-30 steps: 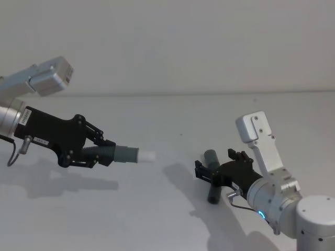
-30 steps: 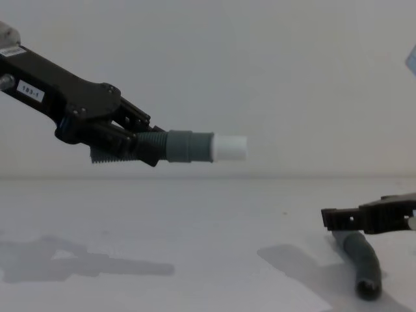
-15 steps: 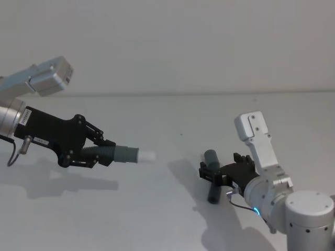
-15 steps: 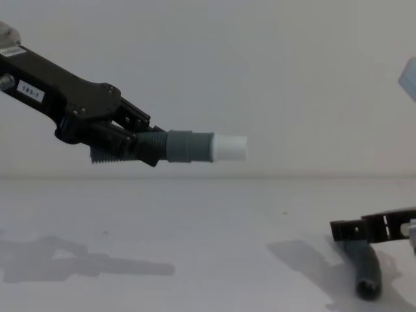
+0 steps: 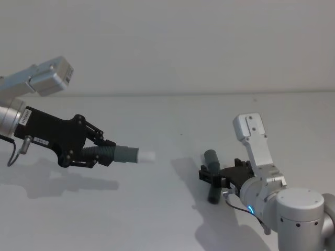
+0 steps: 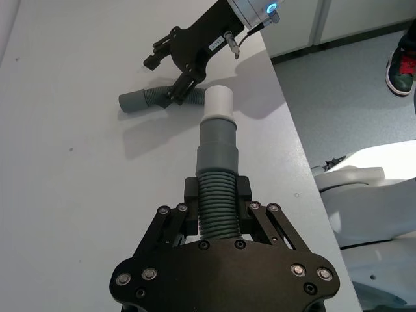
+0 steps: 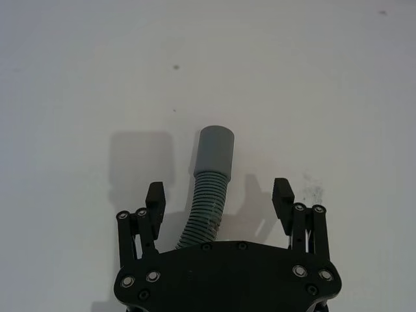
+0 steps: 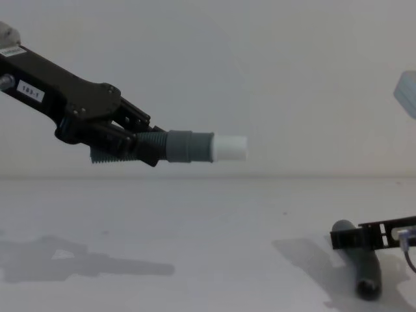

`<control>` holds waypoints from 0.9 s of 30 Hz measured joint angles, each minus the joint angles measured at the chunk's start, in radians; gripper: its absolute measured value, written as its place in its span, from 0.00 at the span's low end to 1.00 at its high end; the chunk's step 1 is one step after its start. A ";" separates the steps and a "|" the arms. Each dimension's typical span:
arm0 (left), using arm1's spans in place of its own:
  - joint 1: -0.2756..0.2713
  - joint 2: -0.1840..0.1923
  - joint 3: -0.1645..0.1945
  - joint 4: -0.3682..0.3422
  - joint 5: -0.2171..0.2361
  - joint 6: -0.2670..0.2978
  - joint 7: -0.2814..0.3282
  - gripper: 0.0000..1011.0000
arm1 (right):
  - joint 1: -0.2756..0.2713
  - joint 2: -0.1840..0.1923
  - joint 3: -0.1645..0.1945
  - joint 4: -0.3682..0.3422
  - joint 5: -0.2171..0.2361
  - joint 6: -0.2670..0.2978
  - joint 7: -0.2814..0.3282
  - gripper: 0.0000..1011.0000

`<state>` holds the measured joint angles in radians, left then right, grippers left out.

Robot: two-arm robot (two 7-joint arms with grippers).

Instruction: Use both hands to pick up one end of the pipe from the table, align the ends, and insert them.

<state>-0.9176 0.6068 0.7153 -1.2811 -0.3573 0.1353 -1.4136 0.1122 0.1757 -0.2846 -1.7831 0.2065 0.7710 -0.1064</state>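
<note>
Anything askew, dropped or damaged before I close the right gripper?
Nothing stands out. The left gripper holds the dark-grey ribbed hose piece with the white tip roughly level above the white table. The second dark-grey ribbed hose piece lies curved on the table between the open fingers of the right gripper, ungripped; both look intact.

Plain white wall (image 5: 183,42), grey floor (image 6: 351,97)

A dark-grey ribbed hose piece (image 5: 123,155) with a white-tipped cuff (image 5: 148,156) is hanging level above the white table (image 5: 157,209), clamped in the black left gripper (image 5: 106,152). A second curved ribbed piece (image 7: 209,198) is lying on the table between the black right gripper's (image 7: 218,190) spread fingers.
</note>
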 joint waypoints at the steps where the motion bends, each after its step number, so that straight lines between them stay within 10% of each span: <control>1: 0.000 0.000 0.000 0.000 0.000 0.000 0.000 0.30 | 0.000 0.000 0.000 0.000 0.000 0.000 0.000 0.99; 13: 0.000 0.000 0.000 0.000 0.000 0.000 0.000 0.30 | 0.004 -0.032 0.010 0.015 -0.009 0.035 -0.024 0.99; 27: 0.000 0.000 0.000 0.000 0.000 0.000 0.000 0.30 | -0.004 -0.036 0.009 0.014 -0.014 0.047 -0.011 0.62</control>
<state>-0.9176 0.6068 0.7152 -1.2811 -0.3573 0.1352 -1.4136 0.1078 0.1394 -0.2758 -1.7689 0.1922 0.8183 -0.1173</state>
